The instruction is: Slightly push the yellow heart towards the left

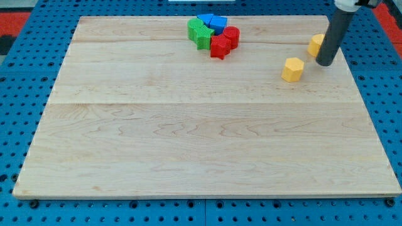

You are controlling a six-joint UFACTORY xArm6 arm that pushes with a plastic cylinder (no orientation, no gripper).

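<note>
Two yellow blocks lie at the view's right of the wooden board (188,144). One yellow block (293,69) lies free, and its shape is a hexagon. The other yellow block (315,44) lies above and to the right of it, with its right side hidden behind my rod. I cannot tell whether the upper one is the heart. My tip (326,63) rests on the board just right of the upper yellow block, touching it or nearly so. It is to the right of and slightly above the lower yellow block, with a gap between them.
A tight cluster lies at the top centre: two green blocks (199,32), two blue blocks (213,22), and two red blocks (223,43). A blue pegboard (19,125) surrounds the board.
</note>
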